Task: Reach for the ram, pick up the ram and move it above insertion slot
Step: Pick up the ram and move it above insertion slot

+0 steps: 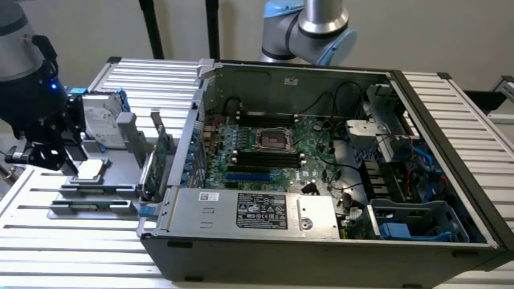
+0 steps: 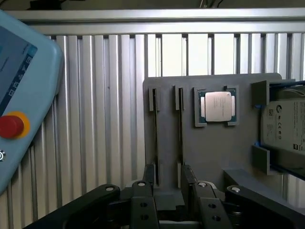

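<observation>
The ram shows edge-on in the wrist view as two thin dark sticks (image 2: 155, 138) standing in the slots of a grey fixture (image 2: 209, 152). My gripper (image 2: 167, 183) hangs open over the near ends of the sticks, touching nothing, its black fingers (image 2: 143, 191) empty. In the exterior view the gripper (image 1: 52, 158) hovers above that fixture (image 1: 88, 191) at the exterior view's left, outside the open computer case (image 1: 321, 241). The insertion slot is one of several black parallel slots (image 1: 265, 158) on the green motherboard (image 1: 309, 141) inside the case.
The fixture also carries a silver CPU (image 2: 218, 106), a hard drive in a blue frame (image 2: 286, 126) and a green expansion card (image 1: 156, 161). A teach pendant with a red button (image 2: 10, 125) lies on the ribbed metal table (image 2: 105, 119). A second arm (image 1: 317, 24) stands behind the case.
</observation>
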Controlling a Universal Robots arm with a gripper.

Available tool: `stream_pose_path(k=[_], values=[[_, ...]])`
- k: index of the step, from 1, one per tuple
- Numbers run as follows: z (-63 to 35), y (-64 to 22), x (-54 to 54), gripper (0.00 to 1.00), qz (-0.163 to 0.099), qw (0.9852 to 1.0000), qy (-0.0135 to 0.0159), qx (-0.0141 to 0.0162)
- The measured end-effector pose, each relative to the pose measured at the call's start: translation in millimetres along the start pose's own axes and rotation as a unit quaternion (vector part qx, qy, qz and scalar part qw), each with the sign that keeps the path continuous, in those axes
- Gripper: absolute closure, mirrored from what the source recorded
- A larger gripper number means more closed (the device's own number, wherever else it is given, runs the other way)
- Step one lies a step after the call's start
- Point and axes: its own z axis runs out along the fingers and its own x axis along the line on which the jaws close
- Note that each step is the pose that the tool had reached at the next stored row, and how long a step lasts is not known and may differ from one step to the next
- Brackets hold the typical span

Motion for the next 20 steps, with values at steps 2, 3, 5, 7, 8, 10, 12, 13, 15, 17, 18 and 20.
stream_pose_path(k=[2, 3, 5, 7, 8, 10, 12, 13, 15, 17, 18, 20], values=[[3.6, 0.0, 1.2, 0.64, -0.002, 1.0, 0.0001, 0.0], [5.5, 0.1, 1.8, 0.64, -0.003, 1.0, 0.0, 0.0001], [9.1, 0.1, 3.0, 0.64, -0.004, 1.0, 0.0001, 0.0001], [12.9, 0.2, 4.1, 0.64, -0.006, 1.0, 0.0002, 0.0001], [14.6, 0.2, 4.7, 0.64, -0.006, 1.0, 0.0002, 0.0], [18.2, 0.3, 5.7, 0.64, -0.008, 1.0, 0.0002, 0.0001], [21.9, 0.4, 6.8, 0.64, -0.01, 1.0, 0.0003, 0.0001], [23.7, 0.4, 7.2, 0.64, -0.01, 0.9999, 0.0003, 0.0001], [27.3, 0.4, 8.0, 0.64, -0.012, 0.9999, 0.0003, 0.0001], [31.0, 0.3, 8.7, 0.64, -0.013, 0.9999, 0.0003, 0.0002], [32.8, 0.4, 9.0, 0.64, -0.013, 0.9999, 0.0002, 0.0001], [36.5, 0.3, 9.6, 0.64, -0.014, 0.9999, 0.0002, 0.0001]])
